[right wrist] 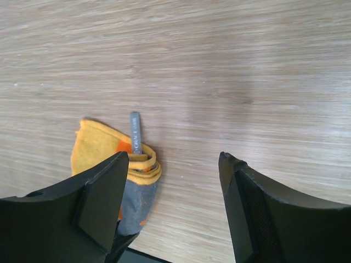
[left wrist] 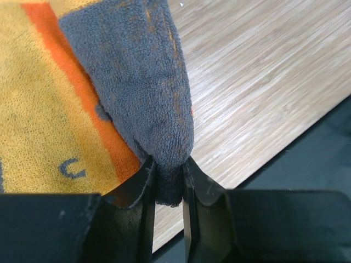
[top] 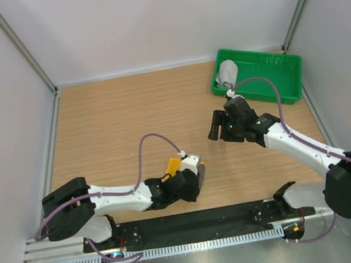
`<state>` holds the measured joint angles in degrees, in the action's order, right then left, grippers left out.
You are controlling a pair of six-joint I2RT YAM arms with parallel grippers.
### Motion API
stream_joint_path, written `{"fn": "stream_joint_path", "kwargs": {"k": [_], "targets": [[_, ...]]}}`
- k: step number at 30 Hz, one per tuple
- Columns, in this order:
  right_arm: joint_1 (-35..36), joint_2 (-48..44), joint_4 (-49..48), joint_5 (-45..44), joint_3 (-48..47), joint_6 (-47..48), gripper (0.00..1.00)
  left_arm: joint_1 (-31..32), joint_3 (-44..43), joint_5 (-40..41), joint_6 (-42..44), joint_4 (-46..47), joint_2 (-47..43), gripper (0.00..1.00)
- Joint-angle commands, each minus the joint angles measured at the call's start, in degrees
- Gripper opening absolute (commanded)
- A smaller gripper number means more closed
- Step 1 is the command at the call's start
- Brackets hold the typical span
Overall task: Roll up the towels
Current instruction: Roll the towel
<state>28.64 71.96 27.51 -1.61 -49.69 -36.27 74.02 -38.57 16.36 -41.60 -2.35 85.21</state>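
Two towels: the orange-and-yellow patterned towel (left wrist: 44, 109) lies near-centre on the table (top: 113, 115), its grey-backed fold pinched in the narrow left gripper (left wrist: 167, 164); the grey towel (top: 228, 73) sits in the green tray (top: 288, 80) far right, just beyond the wide, empty right gripper (right wrist: 173, 159).

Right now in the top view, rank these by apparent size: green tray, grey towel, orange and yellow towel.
1. green tray
2-3. grey towel and orange and yellow towel look alike; the patterned one is partly hidden under the left gripper, so I won't rank them.
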Motion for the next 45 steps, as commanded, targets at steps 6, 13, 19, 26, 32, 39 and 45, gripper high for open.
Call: {"fn": "stream_joint_path", "kwargs": {"k": [6, 13, 19, 26, 32, 39, 45], "targets": [[-0.4, -10.4, -17.5, 14.1, 14.6, -1.9, 0.73, -7.6, 12.3, -12.3, -10.8, 18.1, -7.2, 0.00], [-0.4, -10.8, -29.5, 24.2, 23.2, -4.6, 0.73, -13.3, 23.2, -18.4, -19.5, 34.0, -10.8, 0.00], [0.6, -8.5, -43.1, 28.4, 28.5, -9.4, 0.70, -16.7, 27.0, -19.3, -23.8, 38.2, -11.0, 0.00], [6.9, -2.5, -52.9, 25.5, 31.6, -10.0, 0.69, -20.6, 32.0, -20.8, -28.4, 44.3, -10.9, 0.00], [10.0, 5.4, -57.7, 24.5, 29.9, -9.1, 0.69, -22.1, 33.9, -22.3, -30.9, 50.7, -7.2, 0.00], [11.8, 13.6, -61.5, 24.5, 26.8, -7.7, 0.68, -23.3, 35.1, -25.5, -33.9, 60.9, 0.6, 0.00], [12.1, 17.2, -63.9, 24.5, 25.9, -7.5, 0.59, -23.9, 36.5, -25.4, -35.9, 67.1, 4.6, 0.00]]}}
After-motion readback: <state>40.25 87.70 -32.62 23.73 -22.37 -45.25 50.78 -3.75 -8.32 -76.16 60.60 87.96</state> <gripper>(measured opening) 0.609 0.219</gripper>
